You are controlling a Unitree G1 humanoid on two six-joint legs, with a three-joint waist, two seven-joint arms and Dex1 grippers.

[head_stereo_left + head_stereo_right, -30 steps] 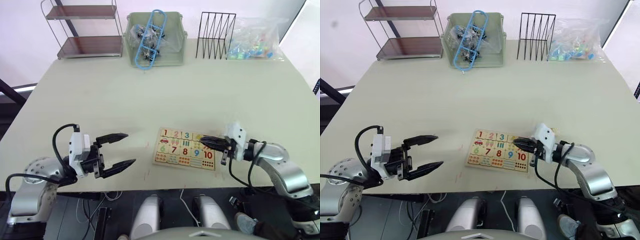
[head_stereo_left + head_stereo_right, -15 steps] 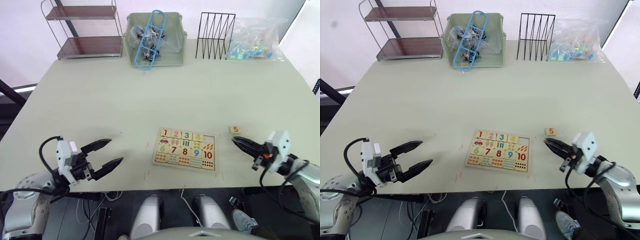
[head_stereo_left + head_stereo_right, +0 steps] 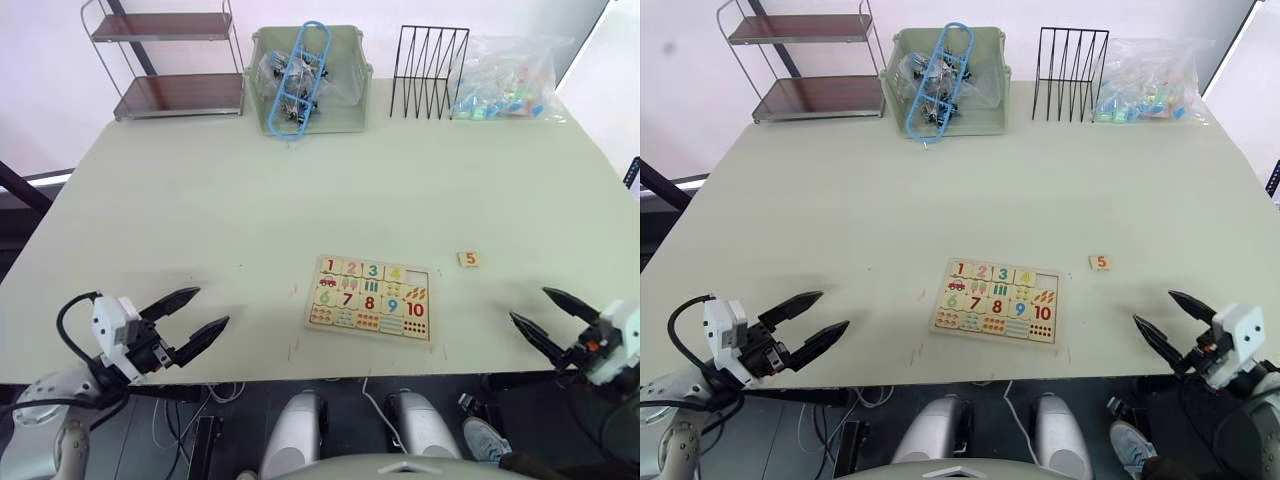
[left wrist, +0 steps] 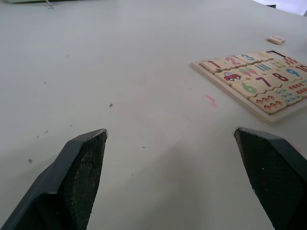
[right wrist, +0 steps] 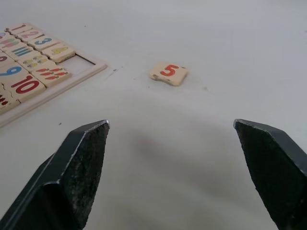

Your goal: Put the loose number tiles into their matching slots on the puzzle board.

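Head views: puzzle board (image 3: 371, 298) near front edge of table (image 3: 200, 200), tiles 1–4 seated, last slot (image 3: 417, 275) of top row empty. Tile 5 (image 3: 468, 259) loose, off board's right side.

Left wrist: left gripper (image 4: 182, 182) wide open, empty.

Right wrist: right gripper (image 5: 175, 179) wide open, empty, short of tile 5.

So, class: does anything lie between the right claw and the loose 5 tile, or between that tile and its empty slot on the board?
Nothing visible does. Bare table separates the open right claw from the 5 tile, and bare table again lies between the tile and the empty slot at the puzzle board corner.
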